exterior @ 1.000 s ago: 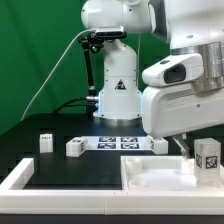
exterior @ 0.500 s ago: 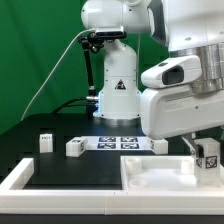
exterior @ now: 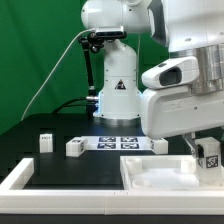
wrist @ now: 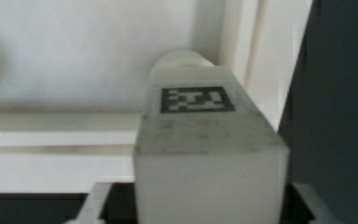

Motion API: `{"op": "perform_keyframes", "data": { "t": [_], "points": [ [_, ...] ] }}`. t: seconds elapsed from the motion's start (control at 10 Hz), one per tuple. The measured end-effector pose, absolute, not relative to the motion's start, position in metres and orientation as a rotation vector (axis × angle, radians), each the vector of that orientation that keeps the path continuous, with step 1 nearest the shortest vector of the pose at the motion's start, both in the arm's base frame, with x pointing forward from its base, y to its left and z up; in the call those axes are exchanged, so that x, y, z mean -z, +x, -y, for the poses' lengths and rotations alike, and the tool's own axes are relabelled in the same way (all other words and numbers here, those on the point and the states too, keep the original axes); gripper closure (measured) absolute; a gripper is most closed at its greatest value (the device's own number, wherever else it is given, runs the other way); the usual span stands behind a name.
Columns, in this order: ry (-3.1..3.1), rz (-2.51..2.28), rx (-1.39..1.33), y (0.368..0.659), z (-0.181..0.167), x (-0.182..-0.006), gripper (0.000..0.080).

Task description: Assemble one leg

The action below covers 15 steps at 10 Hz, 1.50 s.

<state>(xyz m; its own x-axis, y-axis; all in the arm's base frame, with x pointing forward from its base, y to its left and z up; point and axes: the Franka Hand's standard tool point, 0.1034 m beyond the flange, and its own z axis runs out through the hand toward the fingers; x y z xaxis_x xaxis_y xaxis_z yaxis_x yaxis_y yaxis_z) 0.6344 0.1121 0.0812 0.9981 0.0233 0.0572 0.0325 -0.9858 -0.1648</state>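
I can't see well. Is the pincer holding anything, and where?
Yes: the pincer grips one small white leg by its two opposite sides, at the end nearest the wrist.

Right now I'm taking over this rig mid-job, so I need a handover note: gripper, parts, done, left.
Gripper: shut on one leg, its tag toward the wrist camera.
The leg is held at the white panel's corner on the exterior view's right; contact cannot be told.
Other legs lie loose on the table beside the marker board.
Done: leg gripped. Left: fix it to the panel.
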Motion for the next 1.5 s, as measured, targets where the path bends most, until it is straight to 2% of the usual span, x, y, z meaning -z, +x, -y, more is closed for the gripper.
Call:
{"op": "perform_keyframes", "data": {
  "t": [0.4,0.7,1.1,1.2,1.3,1.4,1.5],
  "points": [
    [-2.854,-0.891,0.128,0.639,-0.103,-0.079,0.0508],
    [-2.578,-1.592,0.127,0.631,-0.105,-0.078,0.0502],
    [-2.410,-1.839,0.076,0.626,-0.105,-0.078,0.0502],
    [-2.420,-1.827,0.076,0.626,-0.105,-0.077,0.0454],
    [-2.481,-1.746,0.082,0.626,-0.104,-0.077,0.0454],
    [-2.558,-1.635,0.092,0.627,-0.103,-0.078,0.0263],
    [-2.653,-1.479,0.103,0.628,-0.105,-0.079,0.0186]
  ]
}}
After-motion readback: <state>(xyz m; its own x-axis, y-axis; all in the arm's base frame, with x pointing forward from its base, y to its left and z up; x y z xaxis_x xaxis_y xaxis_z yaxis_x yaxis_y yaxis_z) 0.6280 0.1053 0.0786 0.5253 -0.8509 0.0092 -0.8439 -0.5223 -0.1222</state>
